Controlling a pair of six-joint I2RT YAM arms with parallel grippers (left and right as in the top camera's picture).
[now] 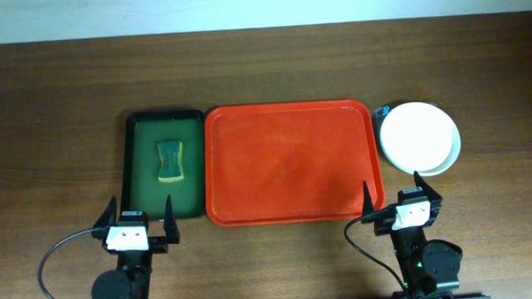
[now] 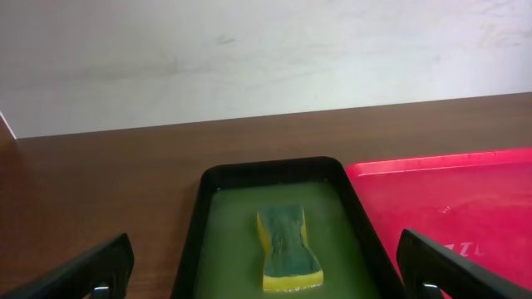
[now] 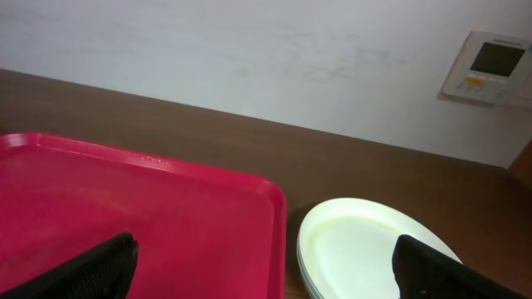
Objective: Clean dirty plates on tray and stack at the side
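Note:
The red tray (image 1: pixel 288 164) lies in the middle of the table with nothing on it; it also shows in the left wrist view (image 2: pixel 449 199) and the right wrist view (image 3: pixel 141 208). The white plates (image 1: pixel 419 137) sit stacked on the table just right of the tray's far right corner, and show in the right wrist view (image 3: pixel 366 249). The top plate looks clean. My left gripper (image 1: pixel 132 223) is open and empty in front of the green tray (image 1: pixel 163 164). My right gripper (image 1: pixel 401 200) is open and empty, near the red tray's near right corner, in front of the plates.
A dark green tray (image 2: pixel 274 241) holding a yellow-and-green sponge (image 2: pixel 287 247) lies left of the red tray. A small dark thing (image 1: pixel 382 109) peeks out at the stack's far left. A wall stands behind the table.

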